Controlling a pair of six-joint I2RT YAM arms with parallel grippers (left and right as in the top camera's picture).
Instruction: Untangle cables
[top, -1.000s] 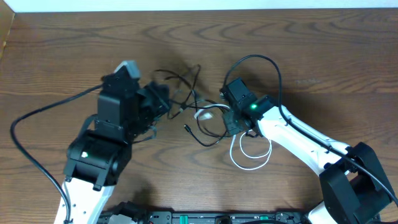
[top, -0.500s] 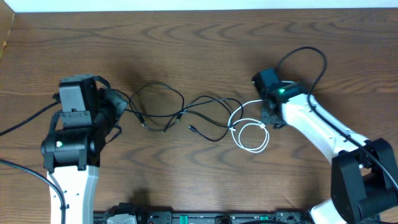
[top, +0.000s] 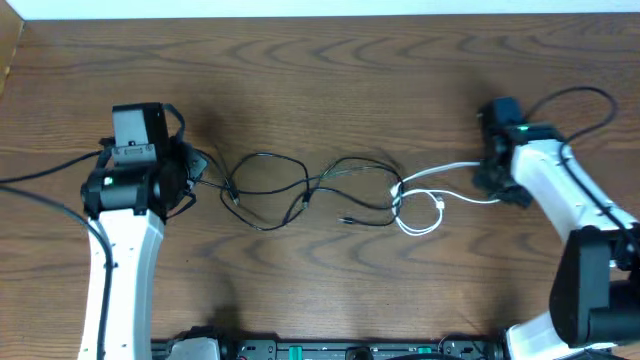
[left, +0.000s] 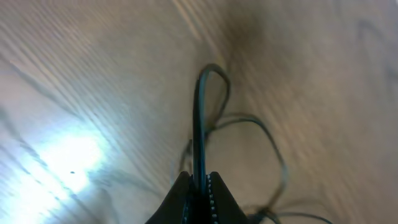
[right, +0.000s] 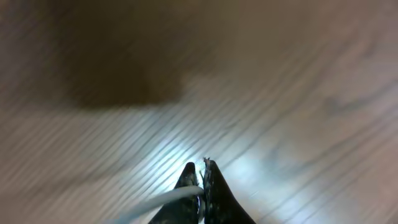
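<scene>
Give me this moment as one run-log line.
left gripper: shut on thin black cable | right gripper: shut on thin white cable | tangle: not cleared

Sharp overhead; blurred wrist views, white glare.

A brown wood-grain desk fills the overhead view, its grain running mostly from 9 to 3 o'clock, with darker swirls toward 12. A thin white strip borders it along the 12 o'clock edge. At 10 o'clock a pale tan edge is cut off by the frame. Both wrist views show blurred desk with a bright glare patch, at 8 o'clock in the left view and near centre in the right.
</scene>
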